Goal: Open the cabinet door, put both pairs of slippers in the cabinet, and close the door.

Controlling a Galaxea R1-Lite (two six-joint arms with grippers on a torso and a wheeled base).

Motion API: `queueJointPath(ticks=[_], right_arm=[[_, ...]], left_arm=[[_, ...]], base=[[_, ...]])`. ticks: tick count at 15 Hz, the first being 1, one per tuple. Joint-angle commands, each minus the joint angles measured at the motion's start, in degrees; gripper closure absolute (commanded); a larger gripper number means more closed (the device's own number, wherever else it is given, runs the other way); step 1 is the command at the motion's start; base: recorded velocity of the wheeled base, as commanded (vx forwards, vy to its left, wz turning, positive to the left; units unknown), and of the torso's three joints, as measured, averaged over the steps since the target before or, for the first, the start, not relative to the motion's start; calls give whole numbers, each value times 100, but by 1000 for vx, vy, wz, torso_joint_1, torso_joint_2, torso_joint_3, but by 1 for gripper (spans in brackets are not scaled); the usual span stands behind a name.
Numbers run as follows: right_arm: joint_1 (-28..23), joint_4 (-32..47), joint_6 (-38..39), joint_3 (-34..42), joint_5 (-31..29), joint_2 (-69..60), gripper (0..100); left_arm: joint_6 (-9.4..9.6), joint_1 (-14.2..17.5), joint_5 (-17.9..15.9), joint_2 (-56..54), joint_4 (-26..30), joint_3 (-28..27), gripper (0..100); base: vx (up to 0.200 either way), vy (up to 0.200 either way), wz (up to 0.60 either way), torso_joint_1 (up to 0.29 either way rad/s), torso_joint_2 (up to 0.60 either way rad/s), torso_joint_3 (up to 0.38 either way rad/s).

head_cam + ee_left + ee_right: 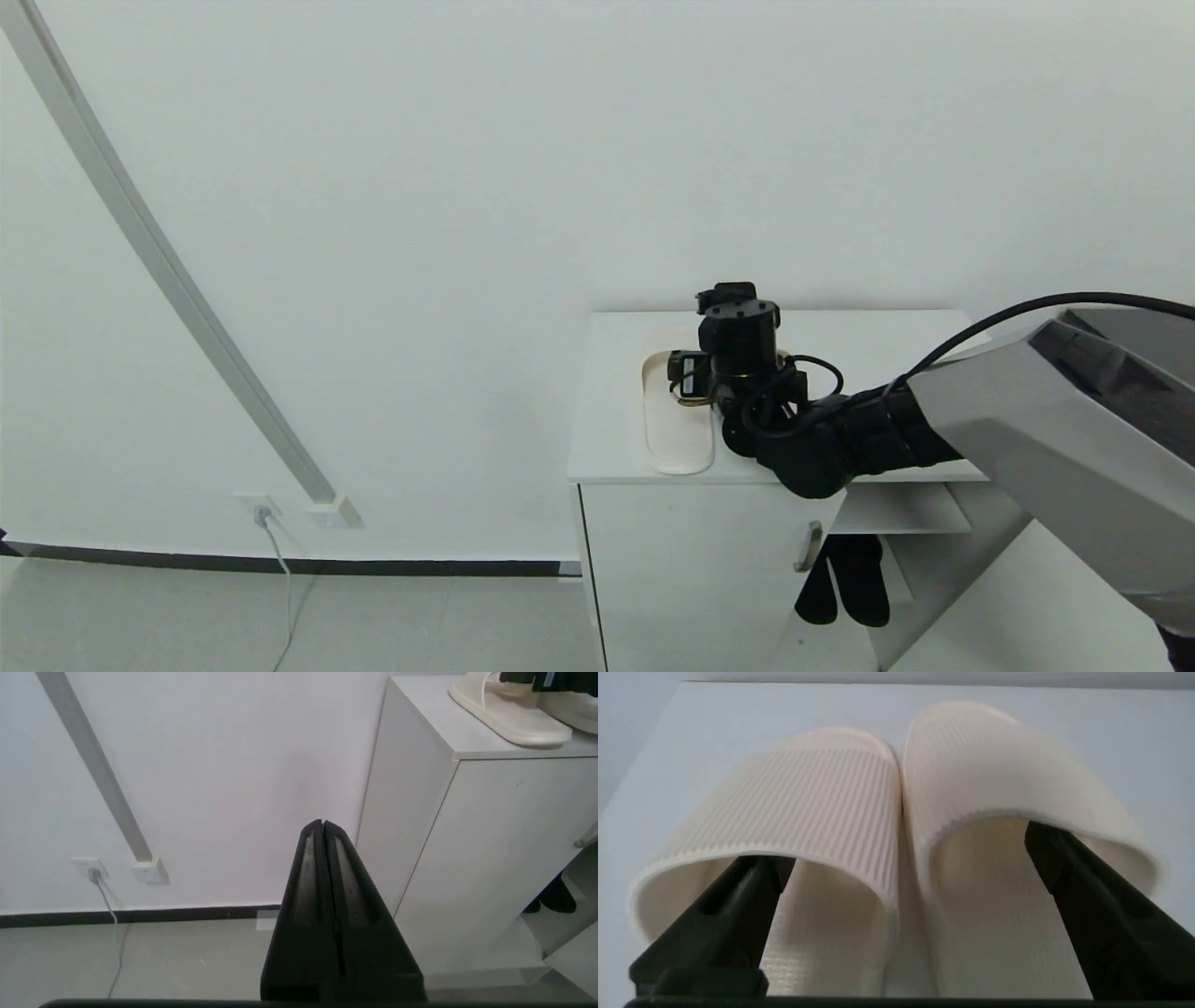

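A pair of cream slippers lies side by side on the white cabinet's top. My right gripper is open, one finger under the strap of one slipper and the other finger under the strap of the second. From the head view, one cream slipper shows beside my right wrist. A black pair of slippers stands inside the cabinet, below a shelf. My left gripper is shut and holds nothing, low and off the cabinet's left side.
The cabinet's left door is closed, with a handle at its edge. Its right door stands open. A wall socket with a cable and a slanted white conduit are on the wall to the left.
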Motion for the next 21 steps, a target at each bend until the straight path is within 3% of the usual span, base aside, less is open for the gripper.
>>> queueJointPath(ticks=[1,4,5,14,18,21], right_arm=[[-31,0,-47,-219,-1,256,0],[-31,9,-47,-263,8,309,0],[-31,9,-47,-272,-1,309,100],[57,-18,-64,-123,34,10,100],[443,-150,-20,1161,482,-1054,100],[698,-835,-55,2795,1124,-2047,100]], left_arm=[[-3,-1,-2,7,0,1,100],[-3,-1,7,7,0,1,100],[-3,-1,7,7,0,1,100],[-3,-1,7,7,0,1,100],[-3,-1,7,7,0,1,100],[-3,-1,7,7,0,1,100]], base=[[0,0,0,0,0,0],[0,0,0,0,0,0],[0,0,0,0,0,0],[0,0,0,0,0,0],[0,0,0,0,0,0],[0,0,0,0,0,0]])
